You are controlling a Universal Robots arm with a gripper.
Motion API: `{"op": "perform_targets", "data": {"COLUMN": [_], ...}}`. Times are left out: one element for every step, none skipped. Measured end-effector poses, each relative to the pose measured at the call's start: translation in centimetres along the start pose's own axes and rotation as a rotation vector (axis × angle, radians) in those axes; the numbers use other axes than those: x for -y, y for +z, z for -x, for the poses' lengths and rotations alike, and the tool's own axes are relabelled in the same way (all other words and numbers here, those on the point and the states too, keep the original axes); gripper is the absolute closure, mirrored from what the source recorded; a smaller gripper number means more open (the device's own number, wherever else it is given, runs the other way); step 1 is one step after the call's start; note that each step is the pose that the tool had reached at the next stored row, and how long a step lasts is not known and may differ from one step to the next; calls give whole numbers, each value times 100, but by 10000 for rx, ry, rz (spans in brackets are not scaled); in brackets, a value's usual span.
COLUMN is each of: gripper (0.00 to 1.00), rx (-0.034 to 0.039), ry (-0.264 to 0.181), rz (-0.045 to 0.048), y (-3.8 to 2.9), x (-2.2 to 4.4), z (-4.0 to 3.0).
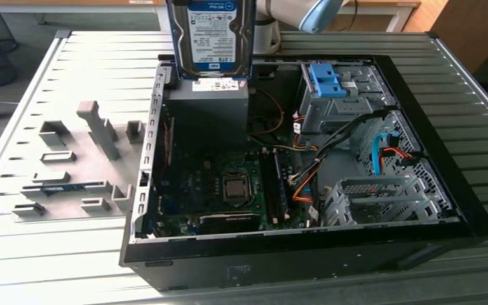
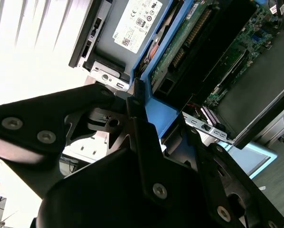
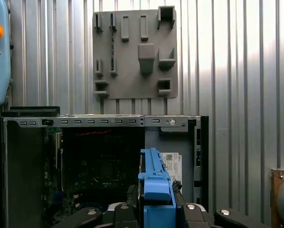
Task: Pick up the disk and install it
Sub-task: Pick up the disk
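Open computer case, grey fixture tray, slatted table

The disk hangs over the case (above its power-supply box), holder plate at the exterior view's left

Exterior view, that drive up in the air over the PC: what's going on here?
The arm's gripper is clamped on the disk by its blue carrier and holds it upright above the open case, roughly over the power supply. The disk is not yet in the drive cage, so it is picked up but not installed.
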State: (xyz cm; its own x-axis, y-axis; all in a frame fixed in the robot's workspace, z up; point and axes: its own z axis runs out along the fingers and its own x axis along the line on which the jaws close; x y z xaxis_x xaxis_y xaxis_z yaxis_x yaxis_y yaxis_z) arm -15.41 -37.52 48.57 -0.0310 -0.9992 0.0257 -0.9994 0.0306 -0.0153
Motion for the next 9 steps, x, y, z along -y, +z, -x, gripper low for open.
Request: {"op": "perform_targets", "data": {"gripper": [64, 64, 64, 64, 64, 64, 64, 64, 64], "rx": [0, 1, 0, 0, 0, 0, 0, 0, 0], "ry": [1, 2, 1, 0, 1, 0, 0, 0, 0], "rz": [0, 0, 1, 0, 0, 0, 1, 0, 0], "y": [0, 0, 0, 0, 0, 0, 0, 0, 0], "x": [0, 1, 2, 2, 2, 2, 2, 2, 2], "z": [0, 0, 1, 1, 1, 1, 1, 0, 0]}}
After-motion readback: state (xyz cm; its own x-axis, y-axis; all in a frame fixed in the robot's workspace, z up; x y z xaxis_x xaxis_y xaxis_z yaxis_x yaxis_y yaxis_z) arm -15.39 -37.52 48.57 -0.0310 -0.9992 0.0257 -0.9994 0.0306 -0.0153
